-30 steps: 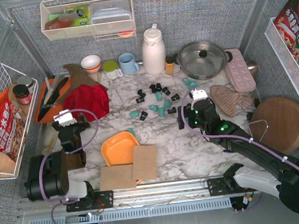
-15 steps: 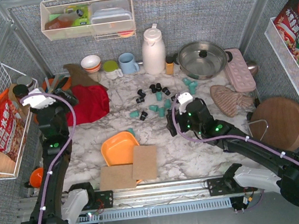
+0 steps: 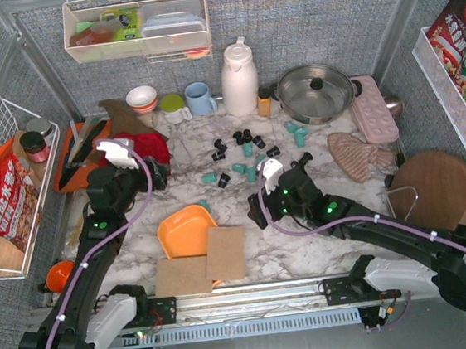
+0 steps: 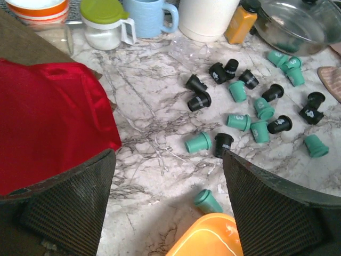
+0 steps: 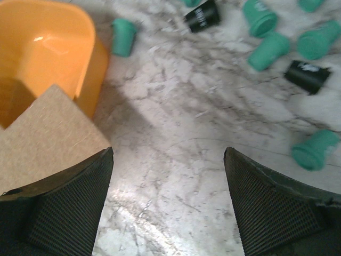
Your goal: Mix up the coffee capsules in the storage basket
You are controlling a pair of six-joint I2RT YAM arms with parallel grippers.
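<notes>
Across the middle of the marble worktop (image 3: 266, 254) the coffee capsules (image 3: 248, 149) lie scattered, black and teal loosely mingled and most tipped on their sides. None is inside the storage basket (image 3: 184, 228), which sits empty nearer the arm bases with two tan boards (image 3: 225, 254) overlapping its near corner. One teal capsule (image 4: 206, 201) lies just beside the basket's far rim. The left claw (image 4: 168, 160) is spread wide and holds nothing, above the marble between the red cloth (image 4: 48, 122) and the capsules. The right claw (image 5: 168, 154) is likewise parted and empty, over bare worktop between basket and capsules. Each capsule looks light, rigid and glossy, with a tapered wall, so it will probably roll when nudged and may squirt out of a hard pinch. The safest hold is likely across the body just under the wider rim, with modest pressure. The basket itself seems light and could slide if bumped.
</notes>
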